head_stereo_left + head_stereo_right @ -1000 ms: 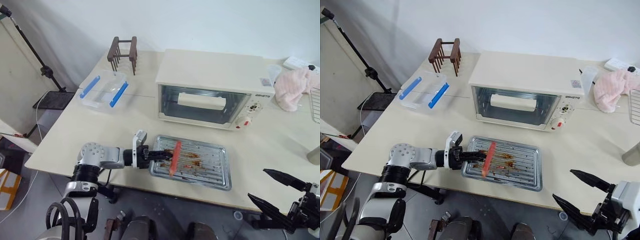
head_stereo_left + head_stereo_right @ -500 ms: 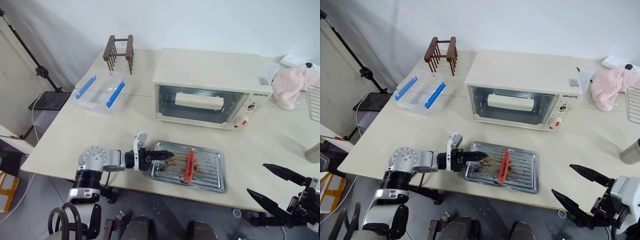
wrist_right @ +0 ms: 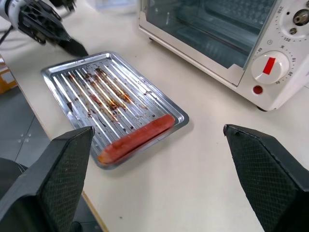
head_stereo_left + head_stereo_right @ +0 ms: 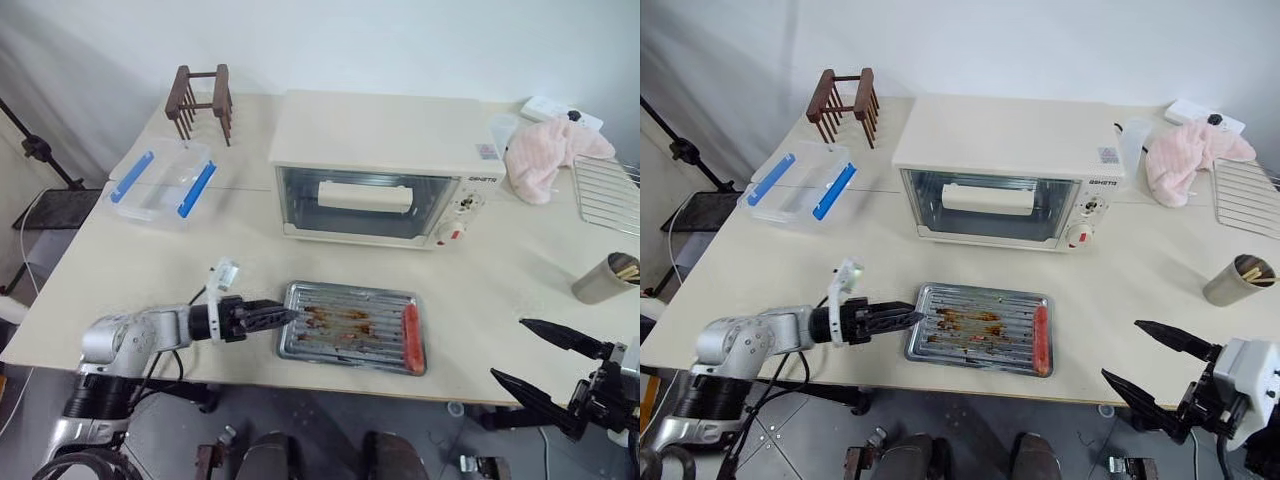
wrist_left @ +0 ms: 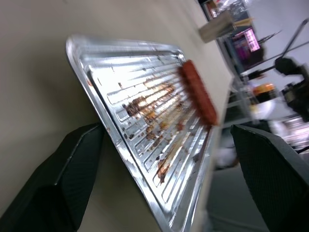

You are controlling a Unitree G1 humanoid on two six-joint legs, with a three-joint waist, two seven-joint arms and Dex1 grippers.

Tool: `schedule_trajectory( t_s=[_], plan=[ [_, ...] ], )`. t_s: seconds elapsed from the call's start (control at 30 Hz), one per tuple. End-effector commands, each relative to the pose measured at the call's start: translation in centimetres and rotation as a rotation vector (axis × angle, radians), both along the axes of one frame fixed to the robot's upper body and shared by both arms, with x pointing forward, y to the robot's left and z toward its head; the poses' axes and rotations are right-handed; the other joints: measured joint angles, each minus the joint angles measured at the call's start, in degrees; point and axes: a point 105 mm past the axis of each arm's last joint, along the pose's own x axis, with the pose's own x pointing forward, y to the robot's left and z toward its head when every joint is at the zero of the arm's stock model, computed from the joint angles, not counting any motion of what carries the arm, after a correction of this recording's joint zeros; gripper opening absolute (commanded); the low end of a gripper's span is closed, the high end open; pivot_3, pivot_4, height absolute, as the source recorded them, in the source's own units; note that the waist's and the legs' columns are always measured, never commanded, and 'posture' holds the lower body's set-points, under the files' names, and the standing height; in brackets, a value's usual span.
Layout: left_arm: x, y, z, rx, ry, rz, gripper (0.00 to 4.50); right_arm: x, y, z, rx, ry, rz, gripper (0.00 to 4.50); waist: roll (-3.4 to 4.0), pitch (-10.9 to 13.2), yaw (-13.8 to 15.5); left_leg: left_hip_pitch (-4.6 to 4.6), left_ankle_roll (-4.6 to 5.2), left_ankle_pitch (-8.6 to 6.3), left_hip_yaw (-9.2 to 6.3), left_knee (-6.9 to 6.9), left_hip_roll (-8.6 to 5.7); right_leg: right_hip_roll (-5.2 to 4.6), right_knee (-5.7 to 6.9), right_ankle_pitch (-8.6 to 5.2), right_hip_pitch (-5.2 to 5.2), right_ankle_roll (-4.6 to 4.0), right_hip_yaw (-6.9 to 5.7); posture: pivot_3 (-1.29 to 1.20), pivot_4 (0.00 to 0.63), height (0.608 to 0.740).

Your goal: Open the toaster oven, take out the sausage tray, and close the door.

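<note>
The sausage tray (image 4: 340,328) lies flat on the table near its front edge, ribbed and stained, with the red sausage (image 4: 410,337) along its right end. My left gripper (image 4: 278,317) points at the tray's left edge; its fingers (image 5: 72,174) are spread wide, so it is open and grips nothing. The cream toaster oven (image 4: 380,135) stands behind the tray with its glass door (image 4: 345,215) shut and the bar handle (image 4: 362,196) across it. My right gripper (image 4: 507,348) hangs open off the table's front right corner, holding nothing.
A clear plastic box with blue clips (image 4: 160,185) and a brown wooden rack (image 4: 203,100) sit at the back left. A pink cloth (image 4: 545,155), a wire rack (image 4: 608,195) and a metal cup (image 4: 600,280) are on the right. The tray sits close to the table's front edge (image 4: 330,382).
My left gripper has opened, let go of the tray's left edge and drawn back to the left. The sausage has rolled from the tray's left part to its right end. The camera shifted.
</note>
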Motion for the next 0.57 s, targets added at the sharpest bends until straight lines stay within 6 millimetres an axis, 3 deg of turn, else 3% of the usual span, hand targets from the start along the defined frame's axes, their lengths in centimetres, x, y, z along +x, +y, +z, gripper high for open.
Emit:
schedule_trajectory(
  t_s=[0.03,0.27,0.47,0.57],
  plan=[
    [-0.2,1.8,2.0,0.034,-0.270,-0.032,4.46,0.6,-0.2,0.2,-0.025,-0.034,0.015,4.50,-0.02,0.03,0.12,-0.04,0.01,-0.01,0.00,-0.01,-0.02,-0.05,-0.02,0.00,-0.05,0.00,0.00,0.00,0.150,0.740],
    [-1.6,4.8,2.6,0.195,-0.548,-0.028,4.46,1.2,-0.7,0.2,-0.029,-0.040,0.052,4.50,-0.08,0.09,0.17,-0.23,0.53,-0.11,0.08,-0.02,-0.14,-0.25,-0.05,0.03,-0.20,0.06,-0.24,0.00,0.150,0.740],
    [-2.5,6.6,3.5,0.232,-0.636,0.018,4.46,1.9,-1.0,0.1,-0.034,-0.036,0.088,4.50,-0.18,0.16,0.05,-0.20,0.72,-0.25,0.26,0.01,-0.07,-0.25,0.00,0.11,-0.08,0.21,-0.76,0.00,0.150,0.740],
    [-2.9,6.6,3.1,0.249,-0.583,0.031,4.46,2.8,-1.0,-0.1,-0.034,-0.060,0.081,4.50,-0.25,0.21,-0.01,-0.14,0.77,-0.28,0.33,0.04,-0.03,-0.25,-0.01,0.12,-0.02,0.23,-0.90,0.00,0.150,0.740]
  ],
)
